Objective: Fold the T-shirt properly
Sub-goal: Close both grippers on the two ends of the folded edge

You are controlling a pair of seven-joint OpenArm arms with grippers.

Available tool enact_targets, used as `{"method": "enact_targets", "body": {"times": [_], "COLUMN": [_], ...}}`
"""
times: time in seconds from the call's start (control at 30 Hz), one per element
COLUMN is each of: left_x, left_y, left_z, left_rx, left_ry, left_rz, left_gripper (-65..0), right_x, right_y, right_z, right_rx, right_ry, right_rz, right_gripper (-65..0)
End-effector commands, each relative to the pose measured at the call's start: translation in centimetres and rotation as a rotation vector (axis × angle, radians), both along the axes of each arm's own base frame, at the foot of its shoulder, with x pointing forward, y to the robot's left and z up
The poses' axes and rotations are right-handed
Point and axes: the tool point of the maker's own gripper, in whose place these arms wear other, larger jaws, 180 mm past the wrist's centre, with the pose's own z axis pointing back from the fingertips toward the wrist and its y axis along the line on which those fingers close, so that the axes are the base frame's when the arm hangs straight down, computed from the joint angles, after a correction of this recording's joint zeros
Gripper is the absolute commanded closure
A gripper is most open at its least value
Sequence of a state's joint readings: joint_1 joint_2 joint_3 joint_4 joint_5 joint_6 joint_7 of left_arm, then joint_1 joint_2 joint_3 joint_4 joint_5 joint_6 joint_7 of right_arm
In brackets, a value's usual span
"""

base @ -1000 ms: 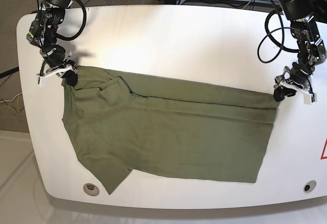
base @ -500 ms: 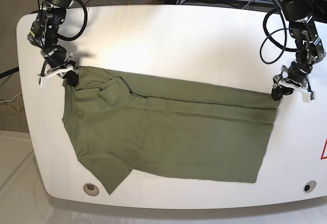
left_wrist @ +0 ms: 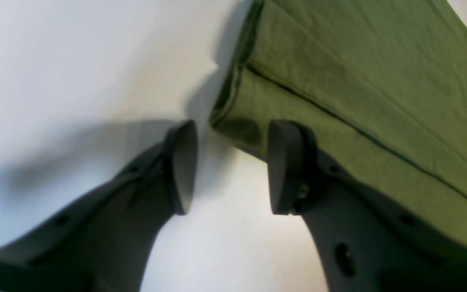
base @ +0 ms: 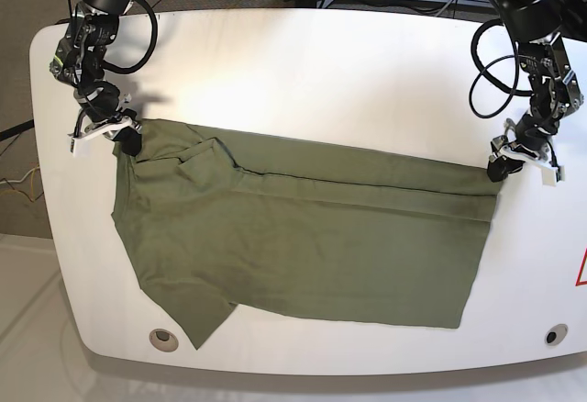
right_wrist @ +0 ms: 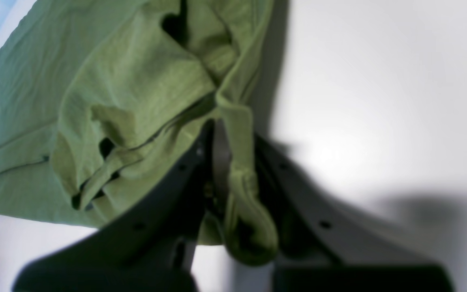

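Note:
The olive-green T-shirt (base: 303, 237) lies flat on the white table (base: 321, 81), folded lengthwise, with a sleeve sticking out at the front left. My right gripper (base: 117, 132) is at the shirt's far left corner. In the right wrist view the right gripper (right_wrist: 233, 136) is shut on a bunched fold of the T-shirt (right_wrist: 116, 81). My left gripper (base: 511, 158) sits at the far right hem corner. In the left wrist view the left gripper (left_wrist: 233, 134) is open, its fingers (left_wrist: 286, 166) apart, and the T-shirt's (left_wrist: 359, 73) corner lies just at the tips, unclamped.
Black cables (base: 486, 62) loop from the arm on the right. Round holes (base: 163, 338) (base: 551, 336) sit near the table's front corners. A red warning sticker (base: 581, 269) marks the right edge. Floor and equipment lie beyond the far edge.
The left gripper has shifted slightly toward the far side at the hem corner. The right gripper has edged a little to the right. The shirt lies as before.

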State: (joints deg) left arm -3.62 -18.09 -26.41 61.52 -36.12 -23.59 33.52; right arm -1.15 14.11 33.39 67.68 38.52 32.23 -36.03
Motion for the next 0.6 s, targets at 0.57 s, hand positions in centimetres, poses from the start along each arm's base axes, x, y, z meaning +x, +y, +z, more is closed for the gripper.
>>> {"method": "enact_targets", "body": {"times": [0.57], "left_x": [0.10], "left_y": [0.19], "left_z": [-0.11], "left_rx": [0.013], "left_ry": [0.010], "left_rz": [0.008], "left_gripper": [0.0], "right_x": [0.59], "right_y": [-0.52], "right_z": [0.79], "right_rx": [-0.016], "right_ry": [-0.020], "right_rz": [0.002], "right_gripper": [0.0]}}
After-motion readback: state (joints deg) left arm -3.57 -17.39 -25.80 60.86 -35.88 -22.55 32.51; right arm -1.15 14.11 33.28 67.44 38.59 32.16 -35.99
